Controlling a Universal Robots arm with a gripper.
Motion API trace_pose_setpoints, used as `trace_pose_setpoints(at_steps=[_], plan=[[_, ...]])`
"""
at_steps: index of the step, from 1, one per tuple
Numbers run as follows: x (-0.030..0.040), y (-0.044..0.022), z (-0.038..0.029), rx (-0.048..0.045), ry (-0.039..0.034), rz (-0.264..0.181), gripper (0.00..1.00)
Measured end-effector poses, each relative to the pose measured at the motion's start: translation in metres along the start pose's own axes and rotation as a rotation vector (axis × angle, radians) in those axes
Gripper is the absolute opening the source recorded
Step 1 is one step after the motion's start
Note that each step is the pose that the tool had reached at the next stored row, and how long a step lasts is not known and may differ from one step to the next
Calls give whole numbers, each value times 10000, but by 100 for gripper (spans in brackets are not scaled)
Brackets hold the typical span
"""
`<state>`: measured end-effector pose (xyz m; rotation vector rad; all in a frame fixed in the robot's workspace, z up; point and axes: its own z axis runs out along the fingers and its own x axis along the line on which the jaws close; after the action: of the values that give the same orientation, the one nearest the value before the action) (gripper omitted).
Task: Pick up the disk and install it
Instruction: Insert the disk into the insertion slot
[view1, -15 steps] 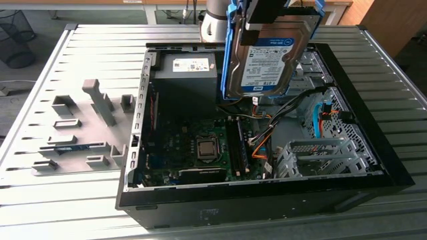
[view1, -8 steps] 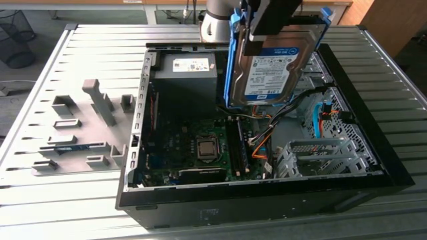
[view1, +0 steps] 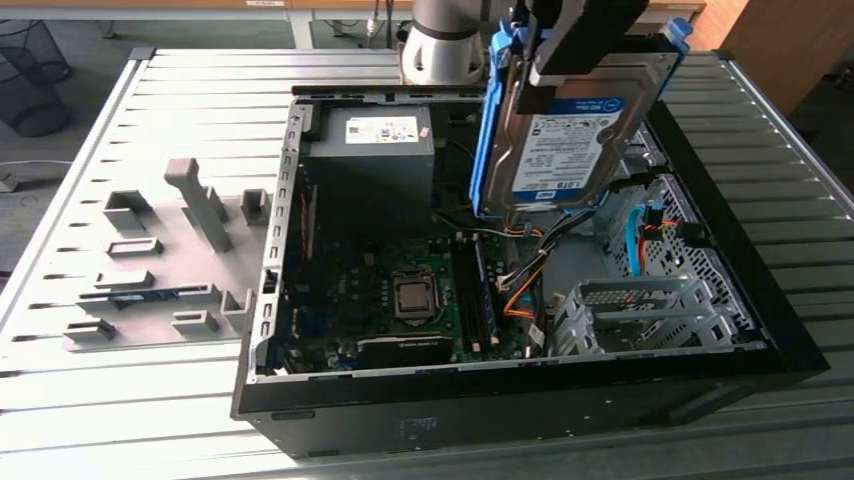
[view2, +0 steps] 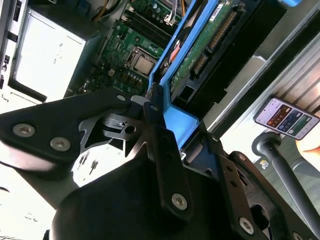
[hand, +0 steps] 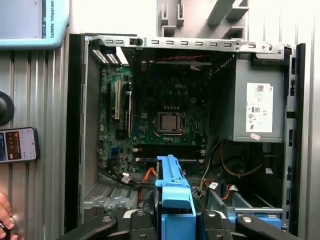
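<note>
Exterior view, from its left: a grey slotted fixture plate lies on the ribbed table. Next comes the open computer case, whose power-supply box carries a white printed sticker. Further right, the gripper is clamped on the disk, which shows its white-and-blue label and has a blue bracket along its edges. The disk hangs nearly upright, slightly tilted, above the case's interior. The arm stands behind the case.
</note>
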<state>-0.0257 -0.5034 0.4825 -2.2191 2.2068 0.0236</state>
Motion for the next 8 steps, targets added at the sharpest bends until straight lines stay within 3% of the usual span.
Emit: trace_pose_setpoints(at_steps=[3,8], plan=[[26,-1,9,9,4,0,37],[192,0,33,51,1,-1,37]])
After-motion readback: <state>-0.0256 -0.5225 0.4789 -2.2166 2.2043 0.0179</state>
